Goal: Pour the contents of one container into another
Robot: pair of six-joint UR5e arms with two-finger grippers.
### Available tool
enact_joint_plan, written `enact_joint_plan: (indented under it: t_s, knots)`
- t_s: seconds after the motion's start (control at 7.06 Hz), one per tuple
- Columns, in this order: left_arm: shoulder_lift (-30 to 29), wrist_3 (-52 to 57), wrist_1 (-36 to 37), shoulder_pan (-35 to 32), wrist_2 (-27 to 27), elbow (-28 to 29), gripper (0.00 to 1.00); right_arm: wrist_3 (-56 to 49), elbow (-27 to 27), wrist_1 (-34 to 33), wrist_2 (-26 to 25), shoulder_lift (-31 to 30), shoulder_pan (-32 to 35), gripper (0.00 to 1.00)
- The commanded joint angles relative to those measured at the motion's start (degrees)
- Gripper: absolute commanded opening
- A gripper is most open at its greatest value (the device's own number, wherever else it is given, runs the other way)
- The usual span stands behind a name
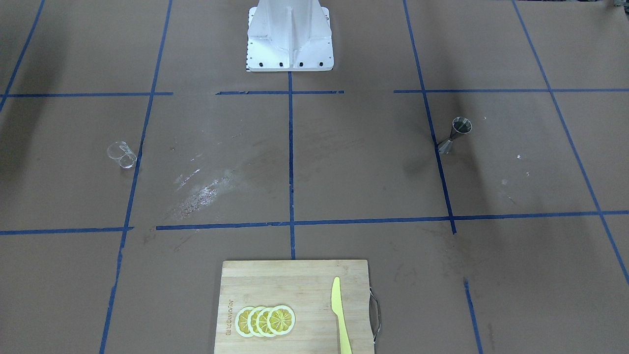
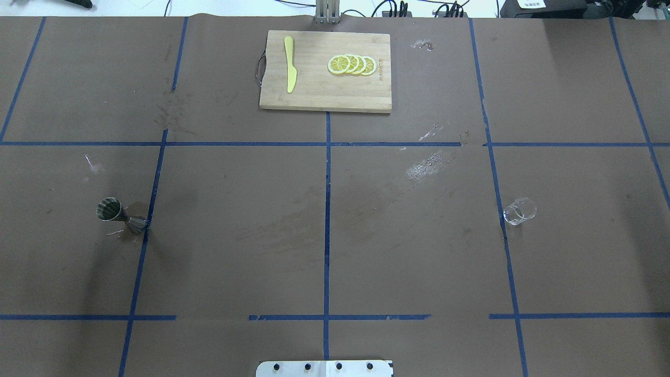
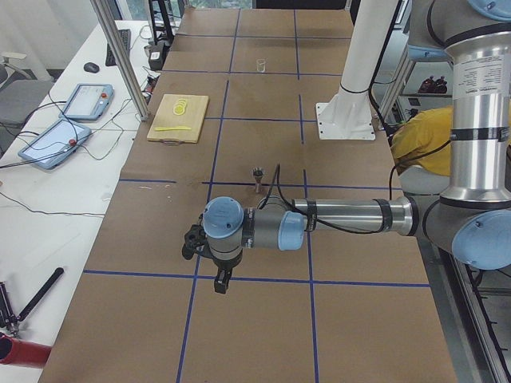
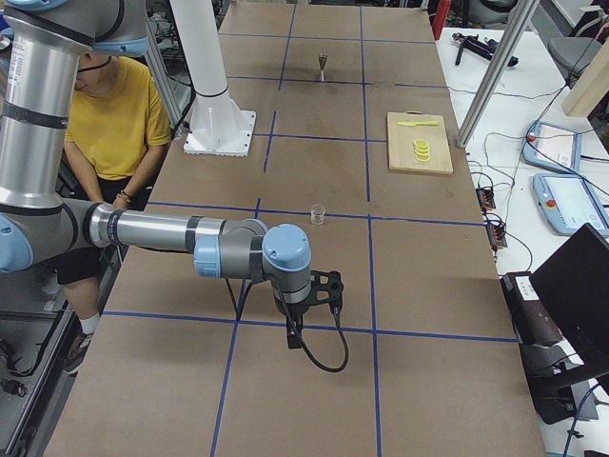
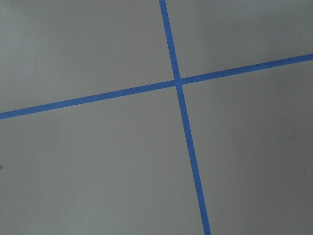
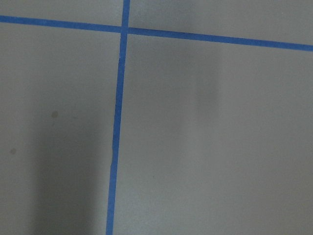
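At the counter's (image 2: 241, 246) right end my right tool (image 4: 293, 339) hangs pointing down, and my left tool (image 3: 219, 286) does the same at the left end. I cannot tell whether either is wide or narrow. The glass cup (image 2: 519, 211) stands upright on the right half, mouth up, long axis vertical. It lies left of my right tool, the nearer one. Its lip's direction is up. The steel jigger (image 2: 119, 214) stands upright far left, well apart from the cup. I judge the cup is the right tool's to fetch.
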Motion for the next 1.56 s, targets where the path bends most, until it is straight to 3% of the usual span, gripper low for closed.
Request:
enact_joint_plan:
  t_s: [0.0, 1.42]
  knots:
    - [0.0, 0.0, 0.1, 0.0, 0.0, 0.0, 1.0, 0.3, -2.9, -0.7, 1.3, 0.6, -0.1, 1.0]
    - [-0.1, 0.1, 0.0, 0.1, -0.1, -0.2, 1.0, -0.4, -2.7, 5.1, 2.4, 0.5, -0.1, 1.0]
